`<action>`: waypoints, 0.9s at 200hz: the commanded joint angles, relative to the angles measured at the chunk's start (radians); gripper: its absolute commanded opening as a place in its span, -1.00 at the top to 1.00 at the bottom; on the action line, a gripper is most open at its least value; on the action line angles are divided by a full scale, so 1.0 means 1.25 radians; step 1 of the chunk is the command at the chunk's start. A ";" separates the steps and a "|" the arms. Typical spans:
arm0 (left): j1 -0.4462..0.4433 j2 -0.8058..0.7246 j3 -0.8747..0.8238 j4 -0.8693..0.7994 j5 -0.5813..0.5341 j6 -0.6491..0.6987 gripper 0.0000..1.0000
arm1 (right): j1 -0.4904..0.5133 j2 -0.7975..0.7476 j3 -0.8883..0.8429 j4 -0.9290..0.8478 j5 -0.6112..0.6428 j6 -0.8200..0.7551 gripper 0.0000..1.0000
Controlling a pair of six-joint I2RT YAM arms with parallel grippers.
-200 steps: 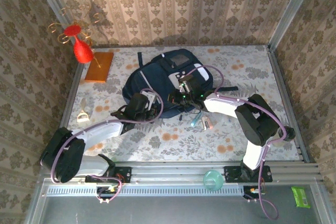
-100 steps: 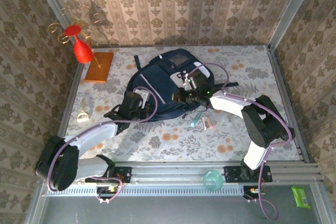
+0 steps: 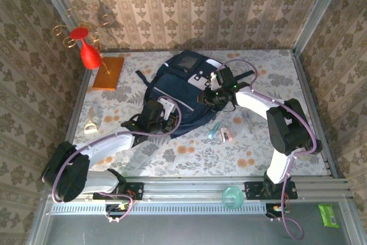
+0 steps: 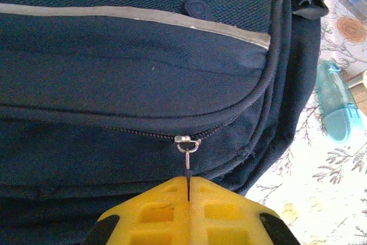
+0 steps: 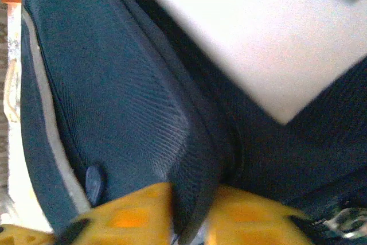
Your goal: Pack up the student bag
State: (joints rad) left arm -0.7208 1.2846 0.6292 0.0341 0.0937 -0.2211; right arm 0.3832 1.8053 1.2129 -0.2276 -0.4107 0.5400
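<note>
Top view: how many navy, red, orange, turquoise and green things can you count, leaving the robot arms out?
Navy: 1, the student bag
Red: 1, ornament
Orange: 1, flat board
Turquoise: 2, case beside the bag, round thing on the front rail
Green: 1, packet
Total: 6

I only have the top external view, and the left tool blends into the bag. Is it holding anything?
Observer: Yes. In the left wrist view the left tool is shut on the zip pull of the bag.
Operator: And the right tool?
Observer: In the right wrist view the right tool has its fingers on either side of a ridge of bag fabric. I can't tell whether they pinch it.
</note>
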 commanded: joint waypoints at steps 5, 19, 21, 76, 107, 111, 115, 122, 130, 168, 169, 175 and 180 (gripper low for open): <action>-0.019 0.029 0.025 -0.018 0.021 -0.037 1.00 | -0.017 -0.051 -0.045 0.068 0.058 0.021 0.20; -0.022 0.041 0.029 -0.016 0.018 -0.040 1.00 | -0.015 -0.094 -0.103 0.114 0.052 0.057 0.10; -0.023 0.043 0.030 -0.015 0.018 -0.040 1.00 | -0.015 -0.100 -0.110 0.119 0.050 0.062 0.08; -0.026 0.075 0.039 -0.024 0.001 -0.032 1.00 | 0.056 -0.137 -0.193 0.209 0.032 0.142 -0.04; -0.026 0.071 0.035 -0.031 -0.011 -0.028 1.00 | 0.079 -0.098 -0.185 0.239 0.036 0.165 -0.04; -0.026 0.069 0.033 -0.031 -0.012 -0.028 1.00 | 0.081 -0.092 -0.184 0.242 0.037 0.169 -0.04; -0.026 0.066 0.032 -0.030 -0.014 -0.028 1.00 | 0.082 -0.087 -0.182 0.244 0.039 0.172 -0.04; -0.026 0.063 0.029 -0.032 -0.018 -0.028 1.00 | 0.085 -0.079 -0.180 0.248 0.040 0.177 -0.04; -0.025 0.059 0.026 -0.031 -0.019 -0.027 1.00 | 0.087 -0.071 -0.179 0.255 0.042 0.184 -0.04; -0.026 0.054 0.016 -0.030 -0.026 -0.028 1.00 | 0.098 -0.071 -0.196 0.265 0.077 0.196 -0.04; -0.027 0.054 0.016 -0.030 -0.025 -0.028 1.00 | 0.098 -0.072 -0.197 0.267 0.078 0.197 -0.04; -0.026 0.056 0.016 -0.028 -0.025 -0.028 1.00 | 0.098 -0.072 -0.200 0.272 0.080 0.200 -0.03; -0.027 0.057 0.015 -0.027 -0.027 -0.026 1.00 | 0.100 -0.071 -0.202 0.276 0.082 0.204 -0.03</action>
State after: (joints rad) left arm -0.7456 1.3682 0.6571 0.0330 0.0639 -0.2504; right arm 0.4957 1.7187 0.9768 0.0769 -0.3511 0.7650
